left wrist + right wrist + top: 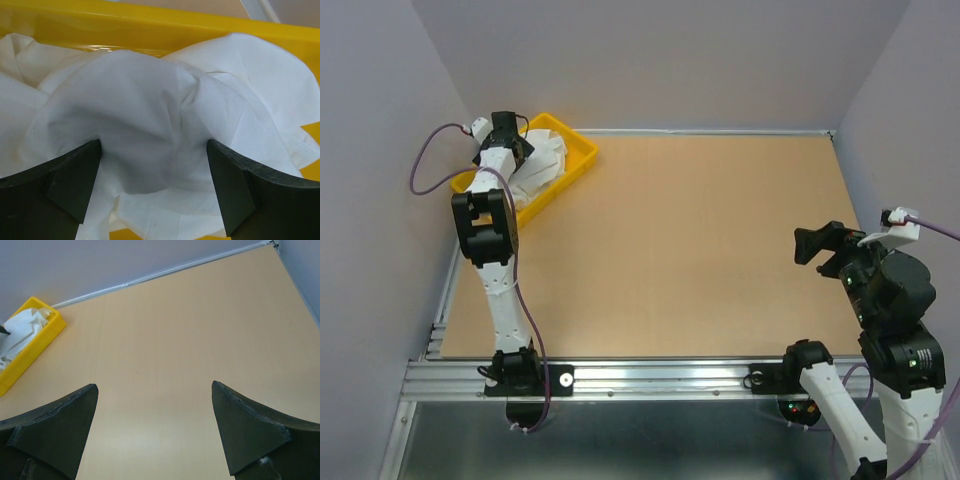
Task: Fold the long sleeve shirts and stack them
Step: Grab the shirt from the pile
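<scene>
The yellow plastic tray [582, 160] sits at the far left corner of the bench [700, 240], and the long sleeve shirts [545, 160] are crumpled up inside it as one white heap. It's pretty much impossible to tell how many are in there, or to pick out a collar or sleeves. The fabric stays inside the tray's rim.

The left arm is stretched out over the tray with the left hand [154, 145] pointing down into the pile. Its fingers [75, 175] are spread all the way, one on each side of a rounded bunch of white cloth that bulges up between them. They're touching the fabric but not pinching it.

The right arm is folded back at the right side of the bench. The right hand [154, 386] hangs above bare wood, angled towards the tray and well apart from it, spread fully with nothing in it.
</scene>
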Robot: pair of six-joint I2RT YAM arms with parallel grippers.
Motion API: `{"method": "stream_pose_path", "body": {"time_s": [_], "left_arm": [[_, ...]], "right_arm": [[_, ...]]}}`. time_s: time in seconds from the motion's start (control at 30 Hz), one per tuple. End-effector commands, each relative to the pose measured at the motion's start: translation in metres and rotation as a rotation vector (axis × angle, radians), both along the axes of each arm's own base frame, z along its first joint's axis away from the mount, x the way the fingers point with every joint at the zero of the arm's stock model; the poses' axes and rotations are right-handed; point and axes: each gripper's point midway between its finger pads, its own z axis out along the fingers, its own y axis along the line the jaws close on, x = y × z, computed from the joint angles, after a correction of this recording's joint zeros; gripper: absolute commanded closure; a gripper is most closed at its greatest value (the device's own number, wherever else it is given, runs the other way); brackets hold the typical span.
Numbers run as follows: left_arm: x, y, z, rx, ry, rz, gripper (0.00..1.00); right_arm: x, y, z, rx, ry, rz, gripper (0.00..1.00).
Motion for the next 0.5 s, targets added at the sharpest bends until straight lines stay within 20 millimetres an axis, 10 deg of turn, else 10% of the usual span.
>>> {"method": "stream_pose_path", "body": {"time_s": [0.0,0.17,0.27,0.4,0.47], "left_arm": [[0.006,0.000,-0.003,-0.007,0.011,-0.009,0.01],[0.007,-0.009,-0.036,-0.057,0.056,-0.057,0.21],[0.011,-0.014,-0.029,-0.055,0.038,-0.097,0.52],[0.024,-0.013,0.029,0.004,-0.085,-0.161,0.95],[0.027,-0.014,0.082,0.028,-0.187,-0.183,1.00]], "right_arm": [[0.007,0.003,0.003,0.008,0.002,0.006,0.00],[0.014,0.005,-0.002,0.004,0.031,0.012,0.00],[0.015,0.008,-0.004,-0.002,0.037,0.030,0.00],[0.017,0.012,-0.005,-0.010,0.045,0.060,0.00],[0.016,0.014,-0.005,-0.015,0.044,0.075,0.00]]}}
